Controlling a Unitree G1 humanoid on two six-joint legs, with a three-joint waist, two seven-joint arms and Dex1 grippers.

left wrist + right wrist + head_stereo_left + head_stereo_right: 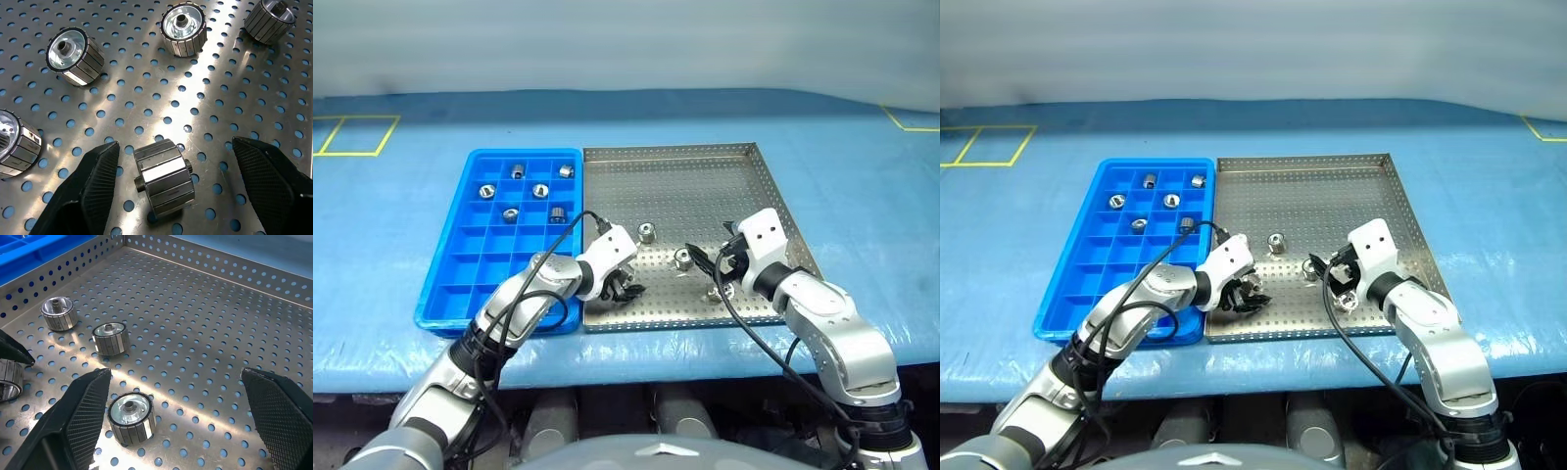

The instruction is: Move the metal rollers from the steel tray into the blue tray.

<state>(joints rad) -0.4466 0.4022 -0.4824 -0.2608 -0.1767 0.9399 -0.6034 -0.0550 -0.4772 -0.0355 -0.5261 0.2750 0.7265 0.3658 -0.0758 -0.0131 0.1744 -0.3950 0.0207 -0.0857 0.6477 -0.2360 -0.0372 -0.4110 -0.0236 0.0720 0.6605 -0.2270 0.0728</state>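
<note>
1. On the large perforated silver-grey steel tray (pixel 705 186), near edge: left gripper (pixel 625 287) lowered over one small shiny metal roller (pixel 164 182) lying on its side, jaws apart either side, not yet closed on it.
2. Right gripper (pixel 181 421) hovering wide, empty, beside another roller (pixel 131 417).
3. Next, likely: close, lift, carry to bright blue compartmented plastic tray (pixel 450 284).

The two head cams looked forward and down from above the bench (pixel 401 225), pretty far back, both catching the blue tray (pixel 460 264) and steel tray (pixel 705 186) whole. Each wrist cam sat super close over the steel tray's holed floor, peering between its own claw's fingers; both shared a few of the same rollers (pixel 111 338).
</note>
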